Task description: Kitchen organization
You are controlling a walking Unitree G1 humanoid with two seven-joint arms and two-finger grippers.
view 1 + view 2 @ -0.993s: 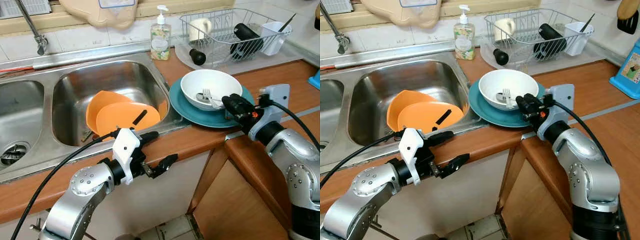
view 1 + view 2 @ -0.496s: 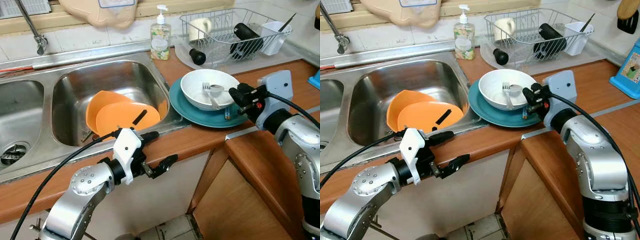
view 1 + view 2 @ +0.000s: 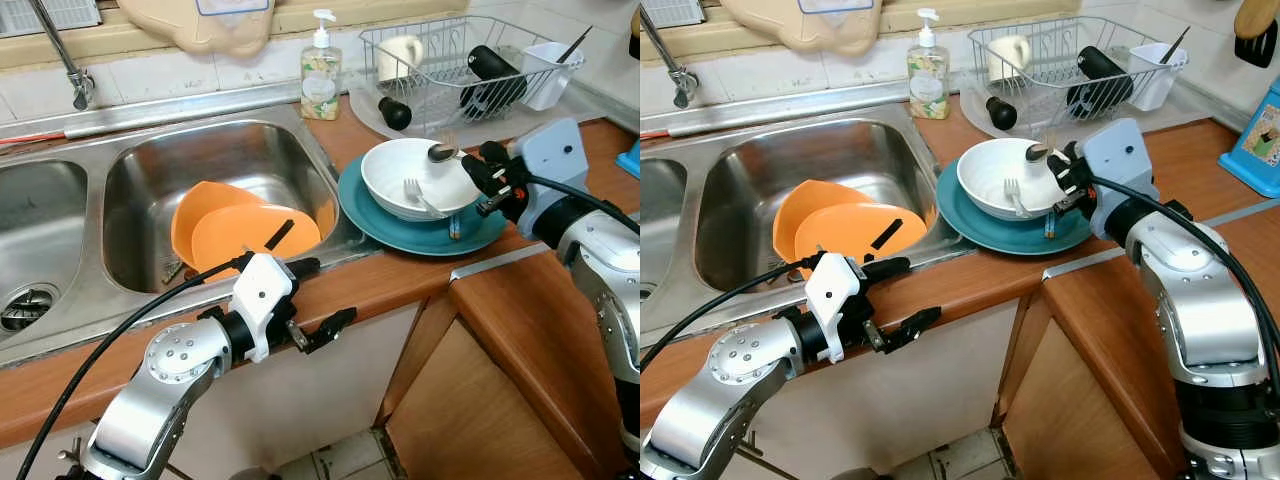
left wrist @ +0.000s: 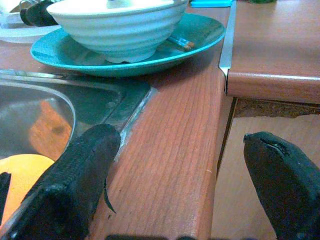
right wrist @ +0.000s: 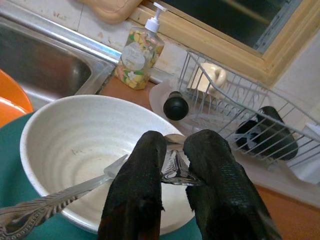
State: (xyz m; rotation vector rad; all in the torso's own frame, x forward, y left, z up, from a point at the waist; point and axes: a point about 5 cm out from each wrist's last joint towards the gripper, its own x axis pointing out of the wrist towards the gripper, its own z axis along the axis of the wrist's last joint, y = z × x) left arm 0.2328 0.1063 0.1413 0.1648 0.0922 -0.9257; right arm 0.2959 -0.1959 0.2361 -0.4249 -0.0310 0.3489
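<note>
A white bowl [image 3: 415,180] sits on a teal plate [image 3: 380,225] on the wooden counter beside the sink. A fork [image 3: 415,192] lies inside the bowl. My right gripper [image 3: 480,170] hovers just above the bowl's right rim, shut on a metal spoon [image 3: 442,152] whose head points over the bowl. The right wrist view has the spoon [image 5: 175,170] pinched between both fingers, with the fork [image 5: 60,195] below. My left gripper [image 3: 325,295] stands open at the counter's front edge, holding nothing. Two orange plates [image 3: 240,230] lie in the right sink basin.
A wire dish rack [image 3: 460,70] with a mug, a black bottle and a white cutlery cup stands at the back right. A soap bottle [image 3: 321,70] stands behind the sink, and the faucet [image 3: 70,60] is at the back left. A strip of black tape is stuck on one of the orange plates.
My right gripper has lifted the spoon out of the bowl and risen toward the bowl's right rim. The fork stays in the bowl. The left arm has shifted slightly.
</note>
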